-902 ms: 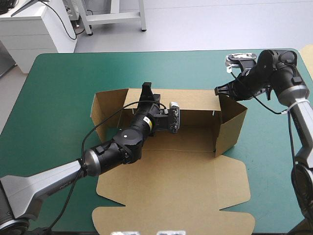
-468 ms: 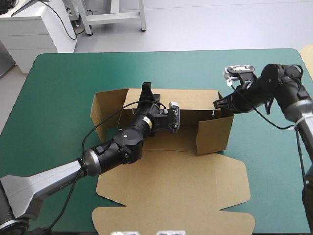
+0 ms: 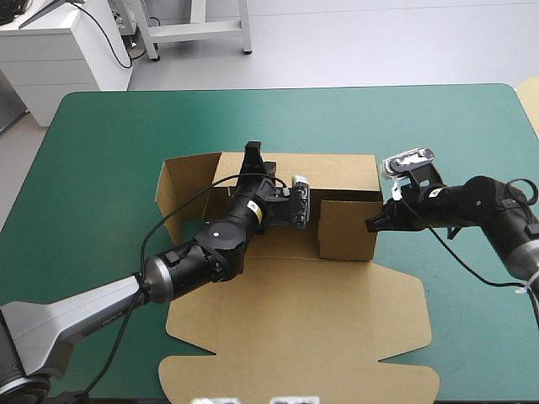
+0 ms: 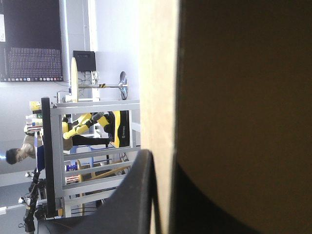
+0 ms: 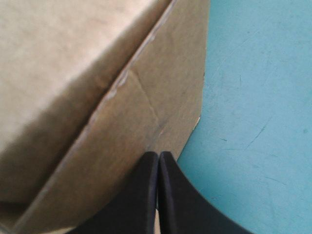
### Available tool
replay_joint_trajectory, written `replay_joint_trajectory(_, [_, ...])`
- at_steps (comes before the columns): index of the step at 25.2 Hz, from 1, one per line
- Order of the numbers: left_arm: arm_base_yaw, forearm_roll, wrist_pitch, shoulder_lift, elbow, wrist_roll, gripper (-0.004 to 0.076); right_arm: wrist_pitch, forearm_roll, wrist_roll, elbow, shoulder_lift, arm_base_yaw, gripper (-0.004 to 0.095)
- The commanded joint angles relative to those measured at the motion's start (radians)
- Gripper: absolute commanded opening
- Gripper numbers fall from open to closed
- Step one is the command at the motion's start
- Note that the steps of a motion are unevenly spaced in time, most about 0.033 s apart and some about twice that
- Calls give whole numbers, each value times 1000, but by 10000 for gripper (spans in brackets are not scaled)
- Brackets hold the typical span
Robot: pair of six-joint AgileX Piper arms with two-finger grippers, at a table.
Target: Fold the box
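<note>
The brown box (image 3: 295, 320) lies mid-table with its back wall (image 3: 337, 172) and left wall (image 3: 181, 189) raised. Its right wall flap (image 3: 347, 227) is folded inward across the tray. My left gripper (image 3: 253, 154) sits on the top edge of the back wall, shut on the board. In the left wrist view the board's edge (image 4: 158, 97) runs between the fingers of the left gripper (image 4: 163, 195). My right gripper (image 3: 371, 225) is shut, its tip pressed against the outer face of the right flap. The right wrist view shows the right gripper (image 5: 158, 158) touching that board (image 5: 122, 112).
The box's flat lid panel (image 3: 303, 353) with its side flaps spreads toward the table's near edge. The teal-green cover (image 3: 455, 143) surrounds the box on the far, left and right sides.
My right gripper has moved nearer and to the left, swinging the right wall flap from splayed outward to folded in across the tray. The left arm has stayed put.
</note>
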State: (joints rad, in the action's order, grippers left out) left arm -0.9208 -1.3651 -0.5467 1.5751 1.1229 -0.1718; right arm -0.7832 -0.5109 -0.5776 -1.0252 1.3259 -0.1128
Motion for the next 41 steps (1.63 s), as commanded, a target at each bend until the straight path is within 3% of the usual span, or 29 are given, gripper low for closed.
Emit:
replay_joint_trajectory(1, [5, 88, -77, -14, 1, -16, -8, 84, -62, -46, 20, -39, 8, -11])
replay_joint_trajectory(3, [5, 88, -80, -14, 1, -16, -8, 78, -60, -68, 25, -39, 8, 22])
replay_joint_trajectory(5, [5, 88, -81, -14, 1, -16, -8, 56, -50, -105, 23, -43, 8, 147])
replay_joint_trajectory(6, [5, 88, -84, -14, 1, -16, -7, 45, -32, -110, 23, -51, 8, 264])
replay_joint_trajectory(10, [5, 88, -86, -14, 1, -16, -7, 32, -2, -123, 23, -71, 8, 399])
replay_joint_trajectory(22, [5, 88, -95, -14, 1, -16, -7, -110, -10, -174, 23, -81, 8, 401])
replay_joint_trajectory(29, [5, 88, -99, -14, 1, -16, -7, -15, -238, -294, 23, -79, 6, 508])
replay_joint_trajectory(36, [5, 135, -91, -14, 1, -11, -7, 72, -230, -294, 23, -78, -29, 525])
replay_joint_trajectory(41, [5, 185, -83, -14, 1, -7, -7, 145, -153, -254, 23, -75, -88, 524])
